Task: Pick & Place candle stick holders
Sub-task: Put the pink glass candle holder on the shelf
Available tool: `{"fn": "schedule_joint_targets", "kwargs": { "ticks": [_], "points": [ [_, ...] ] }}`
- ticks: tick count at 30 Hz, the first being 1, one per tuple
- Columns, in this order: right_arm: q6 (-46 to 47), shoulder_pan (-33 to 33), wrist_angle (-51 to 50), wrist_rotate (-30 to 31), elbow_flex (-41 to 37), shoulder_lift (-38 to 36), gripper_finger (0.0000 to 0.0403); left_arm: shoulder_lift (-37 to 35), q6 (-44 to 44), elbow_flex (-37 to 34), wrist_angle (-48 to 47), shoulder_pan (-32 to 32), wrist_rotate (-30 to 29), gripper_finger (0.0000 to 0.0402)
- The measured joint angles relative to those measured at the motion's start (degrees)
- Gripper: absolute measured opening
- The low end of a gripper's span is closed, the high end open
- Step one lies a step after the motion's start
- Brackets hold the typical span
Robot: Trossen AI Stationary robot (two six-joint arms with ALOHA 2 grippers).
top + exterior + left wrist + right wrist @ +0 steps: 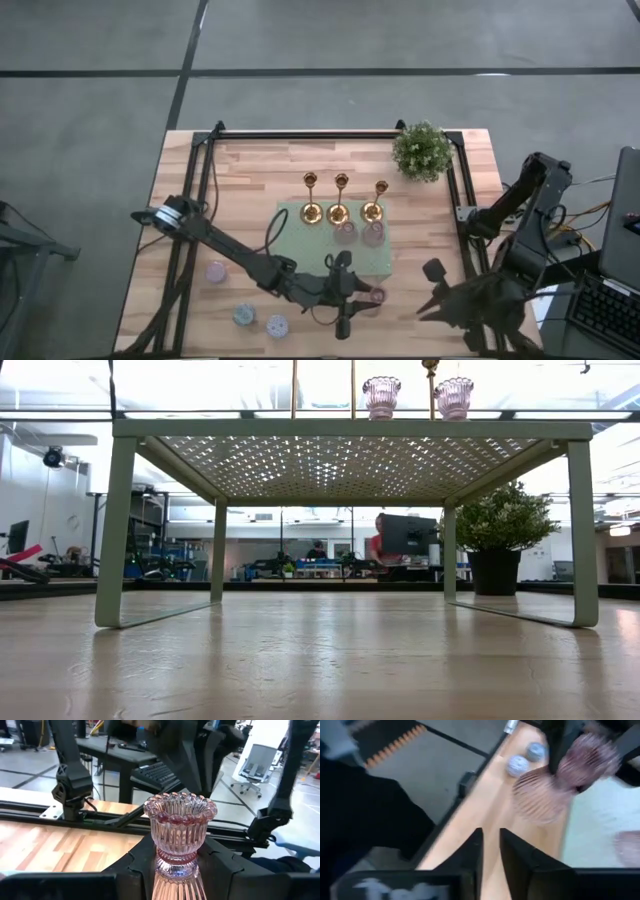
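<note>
A green perforated rack (pixel 300 215) stands mid-table. Three gold candle stick holders (pixel 339 212) and two pink glass holders (pixel 381 395) stand upright on it. Three more small holders rest on the wood at the near left: pink (pixel 216 271), blue-green (pixel 243 315) and pale blue (pixel 276 325). My left gripper (pixel 372 296) is by the rack's near right corner, shut on a pink glass holder (pixel 180 820). My right gripper (pixel 491 851) hovers at the near right of the table with nothing between its fingers, which stand almost together. My left gripper pinches the pink holder at its narrow waist (pixel 176 866), just under the cup, with one finger (pixel 137 865) on each side. The fingers lie level, coming from the table's left. The holder stands upright in the hold, cup above the fingers, up off the table.
A potted plant (pixel 422 150) stands at the far right corner. Black frame rails (pixel 462 190) run along the table's edges. A desk with a keyboard (pixel 600 310) lies off the right side. Bare wood (pixel 320 660) stretches under and in front of the rack.
</note>
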Motion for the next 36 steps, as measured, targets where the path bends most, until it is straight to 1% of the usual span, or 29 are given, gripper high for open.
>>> {"fn": "schedule_joint_targets", "kwargs": {
  "ticks": [3,5,7,11,16,21,23,25,30,33,36],
  "points": [
    [0.66,1.38,5.88,-1.1,-5.11,-3.02,0.0016,-1.22,0.14,0.0,-2.41,-0.7,-2.62,0.0122],
    [1.34,2.37,9.4,-1.17,-8.35,-4.98,0.0011,-1.92,0.18,0.0,-4.03,-1.17,-5.3,0.0122],
    [1.61,3.21,13.37,-1.11,-11.55,-6.68,0.0009,-2.38,0.44,0.0,-5.3,-1.78,-8.26,0.0122],
    [0.13,4.53,23.03,-1.12,-18.05,-9.89,0.0008,-2.89,1.6,0.0,-7.23,-2.98,-12.19,0.0122],
    [-1.68,4.95,33.49,-1.12,-26.01,-13.06,0.0008,-2.97,1.79,-0.33,-7.22,-3.97,-13.01,0.0122],
    [-1.36,4.84,39.26,-0.86,-32.44,-14.67,0.0008,-3.48,-0.37,-2.51,-7.79,-4.17,-15.23,0.0122],
    [-1.32,4.84,41.53,-0.86,-34.3,-15.04,0.0008,-4.35,-1.58,-4.11,-7.69,-4.43,-16.86,0.0122],
    [-1.2,4.88,43.04,-0.88,-35.73,-15.4,0.0008,-6.03,-3.21,-6.38,-7.68,-4.94,-19.69,0.0122],
    [-1.2,4.86,43.74,-0.87,-38.2,-15.53,0.0008,-10.82,-3.41,-13.33,-5.75,-6.34,-30.17,0.0122],
    [-1.57,4.86,46.17,-0.88,-39.92,-15.66,0.0008,-14.12,-3.22,-18.31,-2.96,-6.66,-32.69,0.0122],
    [-1.67,4.82,48.87,-0.86,-41.62,-16.03,0.0008,-17.34,-2.9,-23.99,1.0,-6.55,-32.74,0.0122]
  ]
}}
